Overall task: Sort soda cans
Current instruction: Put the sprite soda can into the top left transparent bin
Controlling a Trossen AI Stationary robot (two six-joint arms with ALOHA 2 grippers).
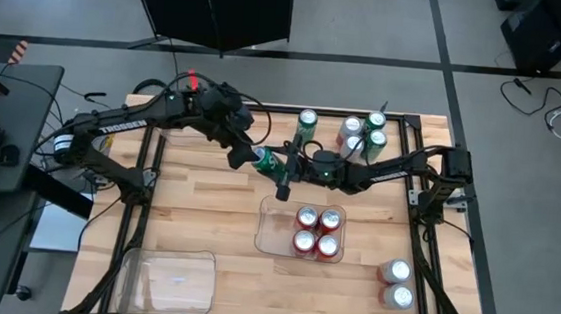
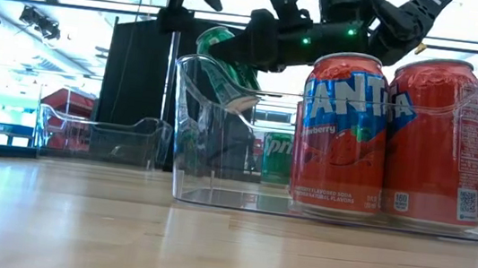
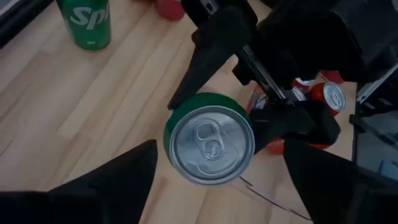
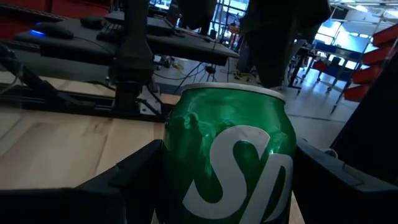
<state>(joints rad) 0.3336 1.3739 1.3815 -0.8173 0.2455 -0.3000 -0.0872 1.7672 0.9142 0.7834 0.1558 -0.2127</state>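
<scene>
A green soda can (image 3: 208, 146) hangs above the table's middle, its silver top turned toward my left arm. My right gripper (image 4: 227, 162) is shut on it. My left gripper (image 3: 219, 144) stands open just short of the can's top end, its fingers not yet around it. In the high view the can (image 1: 260, 156) shows between both grippers. Several red cans (image 1: 317, 230) stand in a clear tray (image 1: 270, 226). Green cans (image 1: 307, 120) and silver cans (image 1: 351, 127) stand at the far edge. My right gripper pinches the can's side wall (image 4: 180, 155) between its two fingers (image 4: 124, 180), about halfway along the can. The fingers come level from the table's right and lie across the can. The can is lifted clear and tilted, its top toward the table's left.
A second clear tray (image 1: 171, 279) lies at the near left. Two silver cans (image 1: 395, 273) stand at the near right, outside the trays. Bare wood shows between the trays and at the far left.
</scene>
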